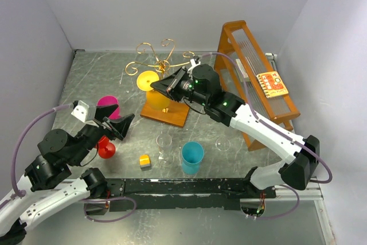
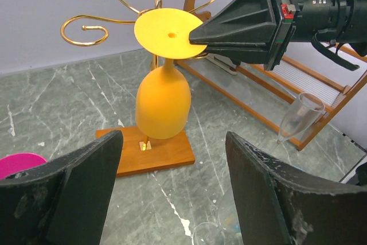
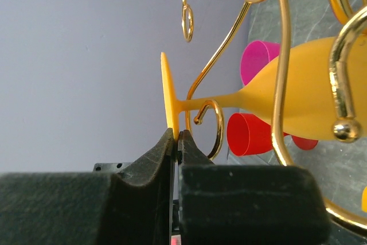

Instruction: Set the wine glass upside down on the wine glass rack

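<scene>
The only printed thing in view was a small card (image 1: 270, 82) with orange-red markings lying on the tall orange slatted frame (image 1: 236, 32) at the right of the table (image 1: 97, 78); its print was too small to read, and no brand or other writing could be made out elsewhere. The yellow wine glass (image 2: 163, 101) hung upside down, foot uppermost and bowl downward, directly over the wooden base of the wine glass rack (image 2: 166, 156), with its rim well above that base and apart from it. Its stem ran close beside one of the gold scroll arms, though it was not clear whether that arm carried any of the weight. The right gripper (image 3: 175, 137) reached in from the frame's side and was clamped tight on the outer edge of the glass's flat round foot, its two fingers pressed together with only the thin disc between them. The left gripper (image 1: 119, 125) stood well apart from the glass, on the near left side of the table, close to a pink cup (image 1: 109, 104) and a red cup (image 1: 106, 149). Its fingers were spread wide with nothing between them, and it faced the rack and the glass.
</scene>
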You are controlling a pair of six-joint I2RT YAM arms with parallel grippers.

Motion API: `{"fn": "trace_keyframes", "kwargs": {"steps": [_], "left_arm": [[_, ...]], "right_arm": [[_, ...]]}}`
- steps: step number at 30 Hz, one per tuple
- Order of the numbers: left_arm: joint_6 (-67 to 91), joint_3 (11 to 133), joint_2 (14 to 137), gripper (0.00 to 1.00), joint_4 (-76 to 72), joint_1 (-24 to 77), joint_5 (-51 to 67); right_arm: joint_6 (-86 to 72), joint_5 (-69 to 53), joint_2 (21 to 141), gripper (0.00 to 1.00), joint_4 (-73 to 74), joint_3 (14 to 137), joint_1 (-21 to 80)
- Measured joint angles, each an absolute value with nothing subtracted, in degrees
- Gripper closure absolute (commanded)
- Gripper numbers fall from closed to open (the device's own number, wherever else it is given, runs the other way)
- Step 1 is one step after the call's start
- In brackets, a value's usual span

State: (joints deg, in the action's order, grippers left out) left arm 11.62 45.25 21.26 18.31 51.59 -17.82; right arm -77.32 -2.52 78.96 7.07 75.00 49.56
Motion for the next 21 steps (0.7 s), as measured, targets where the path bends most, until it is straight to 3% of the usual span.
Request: {"fn": "trace_keyframes", "kwargs": {"steps": [21], "left_arm": [[11.66,45.15,21.39,0.18,18.26,51.59,-17.80]], "right_arm": [[-76.01,-5.85,74.30,1.00,6.68,71.81,48.97]]}}
